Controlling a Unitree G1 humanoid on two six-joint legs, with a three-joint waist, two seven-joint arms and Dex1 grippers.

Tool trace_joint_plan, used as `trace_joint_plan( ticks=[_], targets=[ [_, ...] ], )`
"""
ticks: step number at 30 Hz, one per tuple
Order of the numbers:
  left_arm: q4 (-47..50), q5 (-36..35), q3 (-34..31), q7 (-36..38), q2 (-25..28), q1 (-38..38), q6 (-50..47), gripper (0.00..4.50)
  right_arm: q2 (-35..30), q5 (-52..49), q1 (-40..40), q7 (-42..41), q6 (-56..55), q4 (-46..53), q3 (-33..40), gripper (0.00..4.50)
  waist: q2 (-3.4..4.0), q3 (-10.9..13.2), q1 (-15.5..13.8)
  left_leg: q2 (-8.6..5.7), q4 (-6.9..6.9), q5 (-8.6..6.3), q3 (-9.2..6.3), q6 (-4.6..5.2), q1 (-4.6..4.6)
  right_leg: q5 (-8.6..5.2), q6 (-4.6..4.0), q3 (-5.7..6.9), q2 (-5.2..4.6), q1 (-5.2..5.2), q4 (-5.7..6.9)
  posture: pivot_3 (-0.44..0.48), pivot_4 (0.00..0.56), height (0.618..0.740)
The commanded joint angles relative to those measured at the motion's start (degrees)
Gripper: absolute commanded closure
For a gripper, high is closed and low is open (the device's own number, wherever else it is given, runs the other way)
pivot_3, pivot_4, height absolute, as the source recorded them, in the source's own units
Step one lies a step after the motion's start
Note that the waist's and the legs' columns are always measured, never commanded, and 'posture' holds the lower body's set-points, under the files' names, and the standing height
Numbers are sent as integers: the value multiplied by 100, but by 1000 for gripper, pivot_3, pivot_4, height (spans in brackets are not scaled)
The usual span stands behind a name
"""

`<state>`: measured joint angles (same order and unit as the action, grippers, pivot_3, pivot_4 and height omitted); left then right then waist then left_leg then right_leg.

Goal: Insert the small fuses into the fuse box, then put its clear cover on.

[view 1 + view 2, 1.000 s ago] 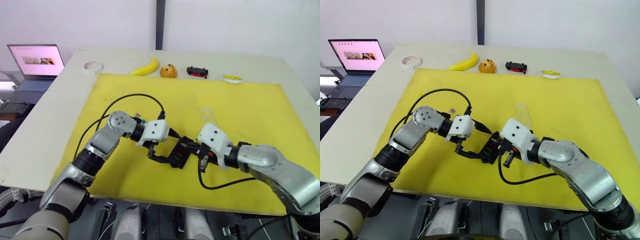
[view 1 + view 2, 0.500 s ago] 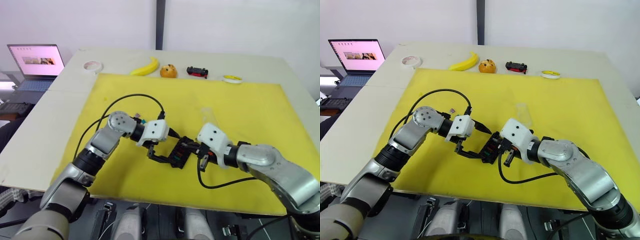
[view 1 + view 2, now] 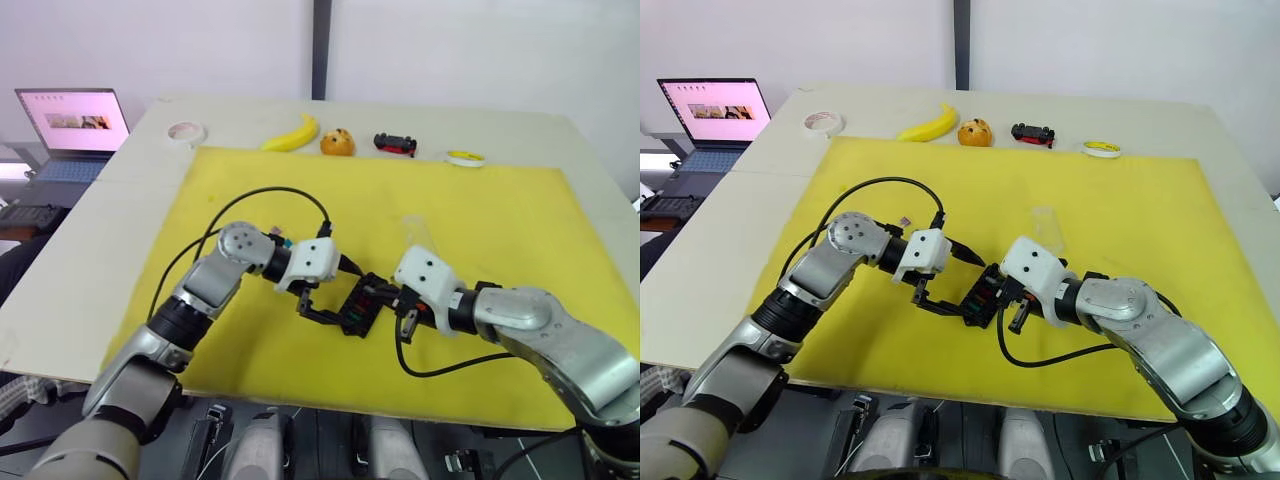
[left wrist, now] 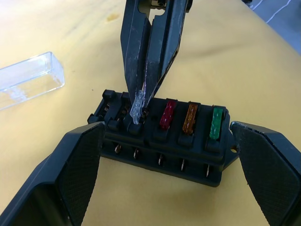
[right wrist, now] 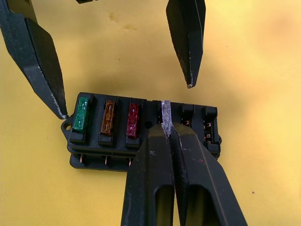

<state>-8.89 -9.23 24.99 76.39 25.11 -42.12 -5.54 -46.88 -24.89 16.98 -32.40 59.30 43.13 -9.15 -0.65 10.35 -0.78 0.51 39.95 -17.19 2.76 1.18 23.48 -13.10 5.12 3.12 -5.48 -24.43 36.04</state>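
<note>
The yellow mat (image 3: 500,220) is covering most of the table, and the work is happening near its front middle. There the fuse box (image 5: 141,127) is sitting flat on the mat, bracketed by the left gripper (image 4: 164,160), whose fingers are standing spread wide on either side of the block without visibly pinching it. The right gripper (image 5: 175,136) is pinched tight on a pale grey fuse (image 5: 166,117) and is holding it in the fourth slot. Three fuses are already sitting in the neighbouring slots: a green fuse (image 5: 83,113), an orange-brown fuse (image 5: 108,117) and a red fuse (image 5: 133,119). Two slots beyond the grey one are looking empty. The clear cover (image 4: 28,77) is lying on the mat just beyond the box, apart from it and not yet needed.

To do this step well, the right arm should be keeping the grey fuse upright and square to its slot, pressing straight down with no sideways lean, since the blades look likely to jam if tilted. The left fingers would probably do better closing against the box ends to stop it sliding, and the pinch should be opening only once the fuse sits level with its neighbours
</note>
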Motion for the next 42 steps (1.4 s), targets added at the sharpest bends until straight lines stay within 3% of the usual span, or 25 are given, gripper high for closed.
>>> trace_joint_plan(
  ticks=[1, 10, 13, 15, 25, 31, 34, 36, 42],
  targets=[
    [41, 11, -155, -24, -42, -138, 116, 37, -64, 41, 47, -13, 99, 30, -30, 4500, 0, 0, 0, 0, 0, 0, 0, 0, 0, 0, 0, 0, 0, 0, 0, 0, 150, 740],
    [-123, 33, -158, 9, -58, -217, 220, 37, -5, -51, 85, -5, 168, 75, 140, 4500, 0, 0, 0, 0, 1, 0, 0, 1, 0, 0, 0, 0, 0, 1, 0, 0, 150, 740],
    [-170, 38, -161, 17, -58, -238, 248, 0, 30, -81, 104, 12, 201, 107, 226, 3488, 0, 0, 0, 0, 1, 0, 0, 1, 0, 0, 0, 0, 0, 1, 0, 0, 150, 740],
    [-192, 42, -164, 20, -59, -246, 262, 0, 51, -88, 108, 23, 216, 142, 261, 2570, 0, 0, 3, 0, 1, 0, 0, 1, 0, 0, 0, 0, 0, 1, 0, 0, 150, 740],
    [-120, 40, -173, 23, -55, -180, 248, 0, 211, -367, 142, 11, 187, 282, 784, 2570, 0, 0, 2, 0, 1, -1, 0, 1, 0, 0, 0, 0, 0, 1, 1, 0, 150, 740],
    [-88, 41, -172, 21, -45, -152, 244, 0, 623, -568, -131, -162, -509, 36, 1053, 2570, 0, 0, 0, 0, 1, -1, -1, 1, 0, 0, 0, 0, 1, 1, 1, 0, 150, 740],
    [-71, 49, -167, 14, -37, -134, 250, 0, 941, -556, -386, -194, -1008, -113, 970, 3411, 0, 0, 2, -1, 2, -1, 0, 1, 0, 0, 0, 0, 1, 1, 2, 0, 150, 740],
    [-74, 50, -166, 15, -36, -137, 248, 0, 1037, -420, -550, -252, -1341, -219, 814, 4344, 0, 0, 5, -1, 2, -1, 0, 1, 0, 0, 0, 0, 1, 1, 3, 0, 150, 740],
    [-92, 52, -172, 16, -40, -162, 241, 0, 1105, 21, -841, -232, -1987, -724, 545, 4431, 0, -1, 5, -2, 2, 0, 1, 1, 0, 0, 0, 0, 1, 1, 3, 0, 150, 740]
  ],
)
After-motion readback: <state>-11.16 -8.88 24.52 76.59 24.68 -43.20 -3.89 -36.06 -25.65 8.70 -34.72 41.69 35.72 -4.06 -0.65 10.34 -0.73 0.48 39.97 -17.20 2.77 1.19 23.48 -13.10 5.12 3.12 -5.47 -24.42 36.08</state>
